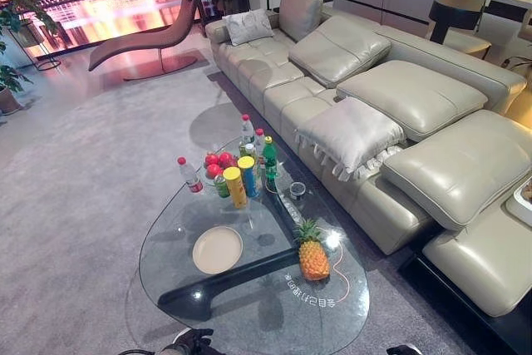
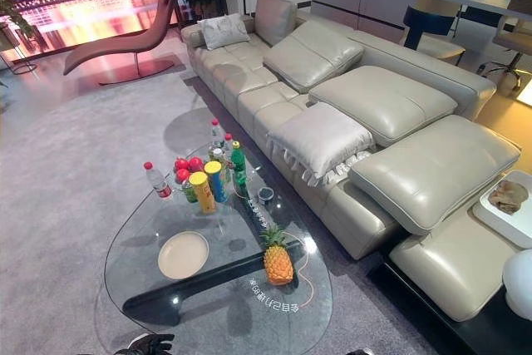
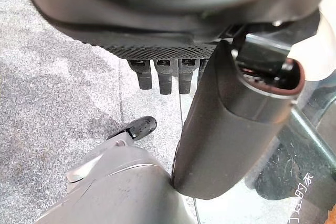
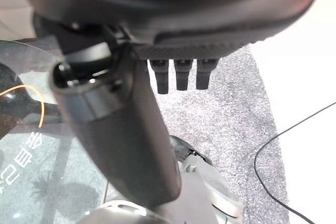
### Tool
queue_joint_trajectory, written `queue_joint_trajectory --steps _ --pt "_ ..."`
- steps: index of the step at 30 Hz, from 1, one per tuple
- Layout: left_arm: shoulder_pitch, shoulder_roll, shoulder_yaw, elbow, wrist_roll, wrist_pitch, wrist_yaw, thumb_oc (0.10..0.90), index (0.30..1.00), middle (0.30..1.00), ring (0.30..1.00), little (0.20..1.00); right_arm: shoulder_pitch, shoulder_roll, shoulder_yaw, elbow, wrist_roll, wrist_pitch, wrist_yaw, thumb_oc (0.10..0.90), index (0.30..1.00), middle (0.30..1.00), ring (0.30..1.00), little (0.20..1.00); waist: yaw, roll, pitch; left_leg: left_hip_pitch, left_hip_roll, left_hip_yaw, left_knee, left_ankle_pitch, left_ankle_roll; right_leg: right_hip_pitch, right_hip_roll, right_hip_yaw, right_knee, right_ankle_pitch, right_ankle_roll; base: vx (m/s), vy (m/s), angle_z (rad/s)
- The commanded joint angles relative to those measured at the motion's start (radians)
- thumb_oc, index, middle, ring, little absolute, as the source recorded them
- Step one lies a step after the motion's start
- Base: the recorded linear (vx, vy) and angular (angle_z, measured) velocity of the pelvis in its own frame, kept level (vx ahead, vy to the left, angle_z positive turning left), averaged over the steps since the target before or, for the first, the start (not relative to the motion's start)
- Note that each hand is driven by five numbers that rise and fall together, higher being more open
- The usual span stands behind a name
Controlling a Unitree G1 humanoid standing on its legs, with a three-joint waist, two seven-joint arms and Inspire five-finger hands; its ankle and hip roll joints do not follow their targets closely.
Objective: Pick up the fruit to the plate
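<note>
Pineapple ahead, toward the right hand's side

The pineapple (image 1: 313, 257) stands upright on the glass coffee table (image 1: 183, 230), right of the plate (image 1: 217, 249); the left hand (image 3: 173, 51) and the right hand (image 4: 178, 51) hang released, the right nearer.

We see the left hand (image 3: 173, 30): dark housing, a perforated black palm strip, a row of short black fingers (image 3: 165, 80) and a thick matte dark-grey thumb with a reddish-rimmed open end. The right hand (image 4: 173, 35) matches: same dotted strip, black fingers (image 4: 181, 77), bulky dark-grey thumb.
</note>
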Motion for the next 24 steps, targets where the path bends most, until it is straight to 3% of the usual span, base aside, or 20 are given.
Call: queue_joint_trajectory --steps 1,24 --pt "-0.089 0.002 -0.026 0.055 0.003 -0.011 -0.004 0.800 0.900 0.900 0.900 0.900 -0.094 -0.005 0.004 0.024 0.034 0.007 -0.019 0.800 0.900 0.900 0.900 0.900 0.008 -0.019 0.040 0.051 0.022 0.029 0.006 -0.059 -0.007 -0.009 -0.048 -0.043 0.019 0.020 0.015 0.00 0.000 0.00" --pt "-0.080 0.003 -0.018 0.056 -0.011 0.009 0.023 0.800 0.900 0.900 0.900 0.900 -0.093 -0.011 0.006 0.017 0.030 0.019 -0.014 0.800 0.900 0.900 0.900 0.900 0.014 -0.016 0.057 0.040 0.017 0.017 0.006 -0.056 -0.006 -0.012 -0.047 -0.048 0.018 0.019 0.013 0.00 -0.001 0.00"
